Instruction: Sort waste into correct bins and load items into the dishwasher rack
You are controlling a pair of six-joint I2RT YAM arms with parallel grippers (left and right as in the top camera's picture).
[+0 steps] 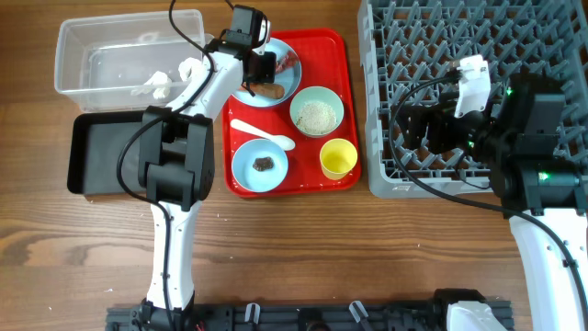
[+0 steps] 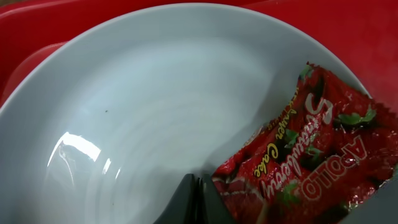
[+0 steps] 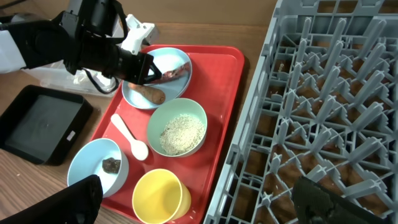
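Although the left gripper (image 2: 199, 186) stands fully closed low over the pale blue plate (image 2: 143, 93), we cannot confirm from the wrist view that any film is caught between its jaws. The dark fingertips meet right at the near corner of the red-and-white wrapper (image 2: 311, 155), touching it or very nearly so. The wrapper lies against the plate's sloped inner wall, near the carrot piece (image 1: 269, 89). The plate sits at the far end of the red serving tray (image 1: 347, 55) on the tabletop (image 1: 413, 257). We judge the wrapper to be very light, thin and limp, with a glossy printed face and no stiffness of its own. It is not fragile. On the smooth plate it would probably slide under a flat press rather than lift. The soundest hold, in our view, is a pinch on a crimped end or a fold that stands clear of the plate, not on the flat face. Being so light, it may cling to a finger on release or drift as it drops. The clear tub (image 1: 73, 55), with crumpled tissue (image 1: 156, 83) inside, and the black tray (image 1: 101, 156) lie beside the serving tray on the left arm's side. The right gripper (image 1: 402, 124) hangs wide apart and holds nothing, over the dishwasher rack (image 1: 551, 37).
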